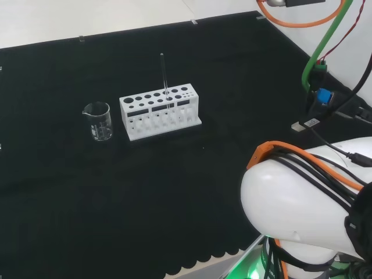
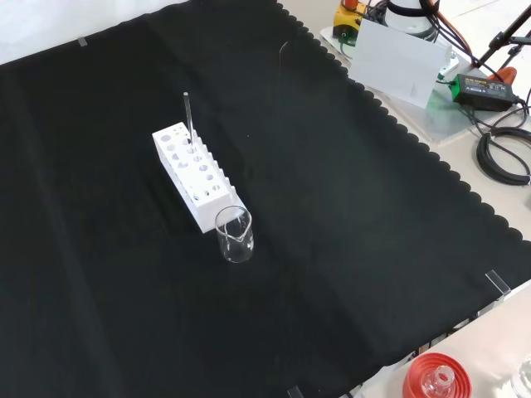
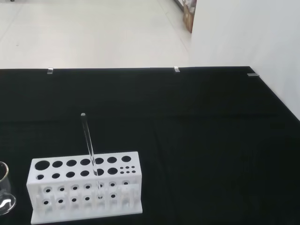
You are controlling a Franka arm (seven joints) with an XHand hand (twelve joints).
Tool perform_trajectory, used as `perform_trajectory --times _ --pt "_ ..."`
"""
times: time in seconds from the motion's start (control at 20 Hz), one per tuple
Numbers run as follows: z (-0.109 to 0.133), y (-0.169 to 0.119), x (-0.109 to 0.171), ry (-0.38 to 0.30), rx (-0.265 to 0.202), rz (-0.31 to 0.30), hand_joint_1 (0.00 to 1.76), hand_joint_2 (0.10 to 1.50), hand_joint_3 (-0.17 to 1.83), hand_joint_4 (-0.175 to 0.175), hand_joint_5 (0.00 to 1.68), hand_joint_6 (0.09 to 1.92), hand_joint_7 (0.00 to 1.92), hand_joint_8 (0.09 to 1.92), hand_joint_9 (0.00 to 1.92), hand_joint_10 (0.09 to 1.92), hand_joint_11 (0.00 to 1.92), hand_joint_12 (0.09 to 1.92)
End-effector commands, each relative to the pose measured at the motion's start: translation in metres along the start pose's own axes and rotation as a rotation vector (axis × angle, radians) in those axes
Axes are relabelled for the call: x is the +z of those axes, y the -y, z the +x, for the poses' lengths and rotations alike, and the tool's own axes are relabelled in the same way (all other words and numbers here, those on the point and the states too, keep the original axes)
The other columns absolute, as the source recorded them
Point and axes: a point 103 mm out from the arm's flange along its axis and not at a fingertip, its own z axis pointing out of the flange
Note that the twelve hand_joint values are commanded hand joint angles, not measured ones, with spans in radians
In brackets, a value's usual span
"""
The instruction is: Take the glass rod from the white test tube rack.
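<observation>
Whether the hand's fingers are open or curled cannot be told from these views. A glass rod (image 1: 164,78) stands nearly upright in a hole of the white test tube rack (image 1: 160,112), its top well above the rack. That rack sits on the black cloth (image 1: 70,192) toward the bench's far edge in the head view. Just beside the rack's left end there stands a clear glass beaker (image 1: 98,121), apart from it.
</observation>
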Motion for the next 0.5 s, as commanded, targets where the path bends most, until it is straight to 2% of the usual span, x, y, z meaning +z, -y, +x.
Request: perform_trajectory --times 0.05,0.5 --pt "0.011 -0.009 -0.006 -0.002 -0.021 0.006 0.56 0.74 0.54 -0.005 0.13 0.09 0.00 0.64 0.05 0.93 0.01 1.51" --pt "0.036 -0.037 -0.006 -0.004 -0.086 0.024 0.58 0.73 0.55 -0.009 0.18 0.09 0.01 0.76 0.21 0.93 0.17 1.51"
